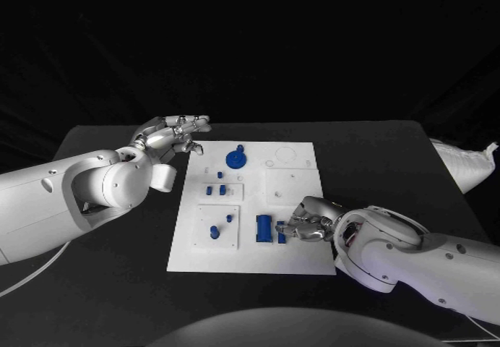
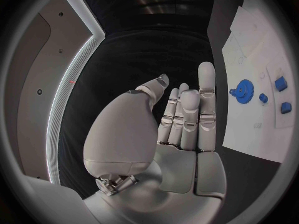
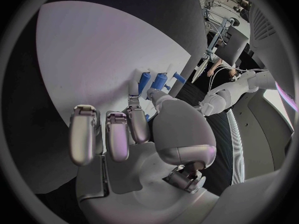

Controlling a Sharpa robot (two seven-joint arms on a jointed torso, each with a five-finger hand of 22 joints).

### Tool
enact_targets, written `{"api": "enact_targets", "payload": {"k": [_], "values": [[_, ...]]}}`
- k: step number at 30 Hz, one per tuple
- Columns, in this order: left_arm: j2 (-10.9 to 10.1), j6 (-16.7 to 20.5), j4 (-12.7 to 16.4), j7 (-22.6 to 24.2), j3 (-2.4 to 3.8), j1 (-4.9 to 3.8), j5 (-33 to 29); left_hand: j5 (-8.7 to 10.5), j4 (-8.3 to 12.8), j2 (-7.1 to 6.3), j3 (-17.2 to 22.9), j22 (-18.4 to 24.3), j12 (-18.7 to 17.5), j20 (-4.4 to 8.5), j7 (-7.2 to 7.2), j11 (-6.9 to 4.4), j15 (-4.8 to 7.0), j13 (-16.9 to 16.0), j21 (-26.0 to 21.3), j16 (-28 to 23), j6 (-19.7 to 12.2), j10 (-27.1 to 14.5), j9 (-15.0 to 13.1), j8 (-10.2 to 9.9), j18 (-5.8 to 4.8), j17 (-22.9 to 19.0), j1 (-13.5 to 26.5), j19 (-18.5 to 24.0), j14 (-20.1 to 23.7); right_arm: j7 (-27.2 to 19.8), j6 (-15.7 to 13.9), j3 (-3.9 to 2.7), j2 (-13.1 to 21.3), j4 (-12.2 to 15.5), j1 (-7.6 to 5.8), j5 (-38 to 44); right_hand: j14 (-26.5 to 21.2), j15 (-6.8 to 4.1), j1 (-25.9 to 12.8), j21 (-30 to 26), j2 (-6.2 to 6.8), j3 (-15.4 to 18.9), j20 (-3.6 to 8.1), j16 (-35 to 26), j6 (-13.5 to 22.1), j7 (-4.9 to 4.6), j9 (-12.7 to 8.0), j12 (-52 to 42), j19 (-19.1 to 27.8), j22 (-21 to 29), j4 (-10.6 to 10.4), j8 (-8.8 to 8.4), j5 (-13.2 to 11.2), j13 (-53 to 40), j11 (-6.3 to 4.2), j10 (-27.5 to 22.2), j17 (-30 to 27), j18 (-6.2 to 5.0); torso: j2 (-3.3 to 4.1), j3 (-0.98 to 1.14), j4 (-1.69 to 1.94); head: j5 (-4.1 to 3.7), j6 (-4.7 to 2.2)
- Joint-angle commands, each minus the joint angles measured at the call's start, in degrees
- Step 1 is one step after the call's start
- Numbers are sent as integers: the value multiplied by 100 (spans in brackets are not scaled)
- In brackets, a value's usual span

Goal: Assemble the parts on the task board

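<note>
Two silver hands work at a white task board (image 1: 297, 256) lying at the centre of the black worktop (image 1: 104, 289). Left hand (image 1: 172, 134) hovers off the board's upper left corner, its fingers (image 2: 206, 87) close together and loosely bent and holding nothing, near a blue gear (image 1: 236, 157) at the board's upper middle. Right hand (image 1: 304, 220) sits over the board's lower right, fingers (image 3: 137, 124) touching a small blue part (image 1: 281, 232) just beside a larger blue block (image 1: 264, 228); whether they actually pinch it I cannot tell.
</note>
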State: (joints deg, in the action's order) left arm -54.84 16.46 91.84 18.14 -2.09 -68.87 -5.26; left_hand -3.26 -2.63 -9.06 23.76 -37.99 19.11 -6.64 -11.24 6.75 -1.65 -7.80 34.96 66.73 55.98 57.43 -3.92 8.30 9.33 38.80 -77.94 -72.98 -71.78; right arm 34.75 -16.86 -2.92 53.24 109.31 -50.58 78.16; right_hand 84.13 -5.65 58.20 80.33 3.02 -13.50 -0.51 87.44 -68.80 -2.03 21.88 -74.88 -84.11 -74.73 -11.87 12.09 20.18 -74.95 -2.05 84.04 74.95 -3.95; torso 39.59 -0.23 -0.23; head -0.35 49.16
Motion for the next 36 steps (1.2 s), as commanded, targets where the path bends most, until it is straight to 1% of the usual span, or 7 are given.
{"api": "enact_targets", "payload": {"k": [1,9,15,17,20,25,36], "values": [[8,-102,1,30,3,-2,8,-25,-3,55,-35,5,35,-43,16,5,1,-9,-30,0,-44,-38,1,26,109,-5,-11,10,54,-57,33,1,-2,31,6,69,518,-39,-67,16,-14,81,50,23,-18,29,14,-25,-109,-4,-19,35,28,-667,-38,174,1174,72,1,-3,-4,2,1],[7,-101,-1,30,3,-2,8,-25,-2,55,-36,7,40,-44,17,6,0,-8,-34,-6,-50,-48,1,28,109,-20,-12,13,63,-57,32,0,43,-6,6,108,516,-42,-149,12,14,402,56,16,19,33,55,7,-108,-3,-186,74,4,-665,-41,167,1165,72,0,-2,2,-3,1],[3,-100,-5,25,3,-2,8,-25,-2,55,-36,7,40,-44,17,6,0,-8,-34,-6,-50,-48,1,28,109,-20,-12,13,63,-141,58,0,126,4,6,106,514,-42,106,-1,42,581,56,9,65,31,87,37,-101,9,-87,101,-206,-662,-39,157,1157,68,3,4,1,-1,-4],[2,-101,-8,20,3,-2,8,-25,-2,55,-36,7,40,-44,17,6,0,-8,-34,-6,-50,-48,1,28,109,-20,-12,13,63,-223,76,0,151,12,6,95,508,-35,338,-34,133,657,51,-8,105,17,98,94,-82,54,77,104,-510,-639,-29,133,1135,60,-2,3,-7,-6,-8],[6,-104,-11,19,3,-2,8,-25,-2,55,-36,7,40,-44,17,6,0,-8,-34,-6,-50,-48,1,28,109,-20,-12,13,63,-316,122,0,165,12,6,87,502,-17,609,-72,197,784,33,-29,159,-8,115,178,-59,101,254,112,-1019,-605,-1,98,1108,50,-2,0,-10,-18,-13],[15,-108,-18,17,3,-2,8,-25,-2,55,-36,7,40,-44,17,6,0,-8,-34,-6,-50,-48,1,28,109,-20,-12,13,63,-355,148,0,152,0,6,114,502,-2,708,-78,182,920,19,-31,183,-23,129,198,-57,102,302,126,-1307,-602,7,89,1108,49,0,4,-4,-30,-17],[23,-114,-25,15,3,-2,8,-25,-2,55,-36,7,40,-44,17,6,0,-8,-34,-6,-50,-48,1,28,109,-20,-12,13,63,-246,240,1,81,-86,6,212,507,-1,664,-62,89,1063,15,-17,179,-16,143,164,-68,74,227,151,-1397,-625,5,104,1128,54,9,1,4,-41,-9]]}}
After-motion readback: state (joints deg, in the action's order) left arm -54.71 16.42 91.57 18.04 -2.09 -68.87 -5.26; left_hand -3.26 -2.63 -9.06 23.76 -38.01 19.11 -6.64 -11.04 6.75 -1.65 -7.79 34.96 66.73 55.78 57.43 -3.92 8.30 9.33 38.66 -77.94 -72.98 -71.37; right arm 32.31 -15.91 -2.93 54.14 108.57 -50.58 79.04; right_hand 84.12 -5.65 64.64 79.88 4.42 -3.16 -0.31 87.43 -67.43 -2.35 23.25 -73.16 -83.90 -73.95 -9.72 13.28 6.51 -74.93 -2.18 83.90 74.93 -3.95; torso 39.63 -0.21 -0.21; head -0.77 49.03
